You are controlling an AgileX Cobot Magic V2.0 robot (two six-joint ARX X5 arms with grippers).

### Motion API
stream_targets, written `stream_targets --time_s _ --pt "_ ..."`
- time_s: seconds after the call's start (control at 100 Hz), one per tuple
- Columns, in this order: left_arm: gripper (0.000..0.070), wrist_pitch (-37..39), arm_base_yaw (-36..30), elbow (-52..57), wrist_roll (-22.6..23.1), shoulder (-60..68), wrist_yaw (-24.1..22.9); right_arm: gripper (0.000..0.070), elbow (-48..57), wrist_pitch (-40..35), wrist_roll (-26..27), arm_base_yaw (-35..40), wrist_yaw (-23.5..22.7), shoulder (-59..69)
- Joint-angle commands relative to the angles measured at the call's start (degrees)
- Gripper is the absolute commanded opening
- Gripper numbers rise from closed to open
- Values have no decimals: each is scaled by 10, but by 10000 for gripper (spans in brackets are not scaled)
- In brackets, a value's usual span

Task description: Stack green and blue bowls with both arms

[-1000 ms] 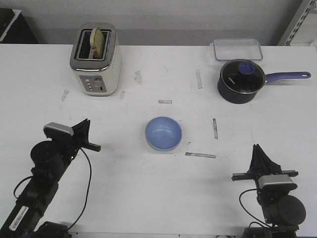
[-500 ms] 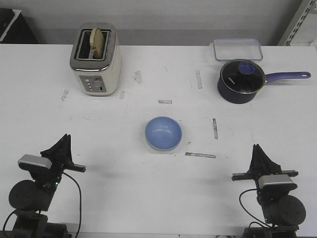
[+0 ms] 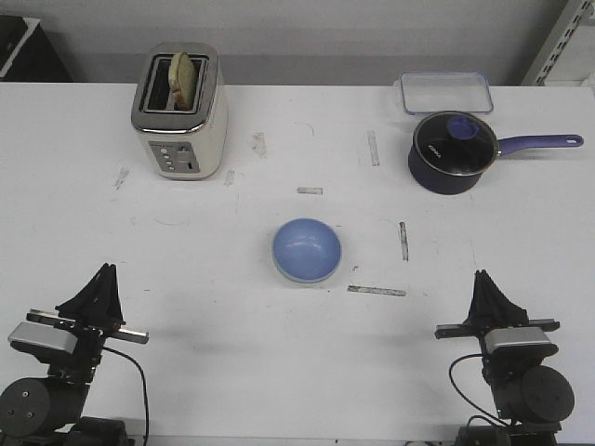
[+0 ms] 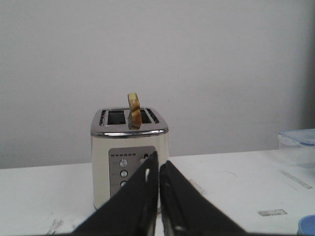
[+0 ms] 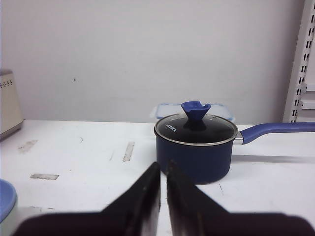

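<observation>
White table [image 3: 279,372], scuffed, with grey tape marks. Largest item on it: cream two-slot toaster [image 3: 180,112] with a slice of toast [image 3: 184,77] standing in one slot, far ahead of the left gripper [image 3: 104,271]; in the left wrist view the toaster [image 4: 129,155] sits directly beyond the fingertips [image 4: 150,169]. Dark navy saucepan [image 3: 453,151] with glass lid and blue handle stands far ahead of the right gripper [image 3: 482,277]; in the right wrist view the pan [image 5: 194,147] appears just past the fingertips [image 5: 153,174], slightly to one side. A clear lidded container [image 3: 445,92] lies beyond the pan, close to it.

Blue bowl [image 3: 307,250]: upright at mid-table, between the two grippers and ahead of both, well apart from each. A pale rim shows beneath its near edge, consistent with it sitting in a second bowl; the colour of that lower bowl cannot be made out. A sliver of the blue rim [image 5: 6,199] shows at the edge of the right wrist view.

Left gripper: fingers pressed together, holding nothing, raised above the near table edge. Right gripper: fingers likewise together, nothing between them, raised above the near edge.
</observation>
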Motion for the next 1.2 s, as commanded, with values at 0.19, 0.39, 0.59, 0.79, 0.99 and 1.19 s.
stream_targets --time_s 0.19,0.39,0.59,0.79,0.99,1.19 --pt "1 10 0 -76 2 -14 -22 13 2 7 -5 0 1 -2" --pt "1 29 2 -148 1 -23 -26 13 2 7 -4 0 2 -2" --pt "1 31 10 -189 1 -51 -29 13 2 7 -5 0 2 -2" --pt "1 31 29 -214 1 -91 -29 13 2 7 -5 0 2 -2" --pt "1 50 29 -234 1 -90 -28 13 2 7 -5 0 1 -2" --pt "1 52 29 -234 1 -90 -28 13 2 7 -5 0 1 -2"
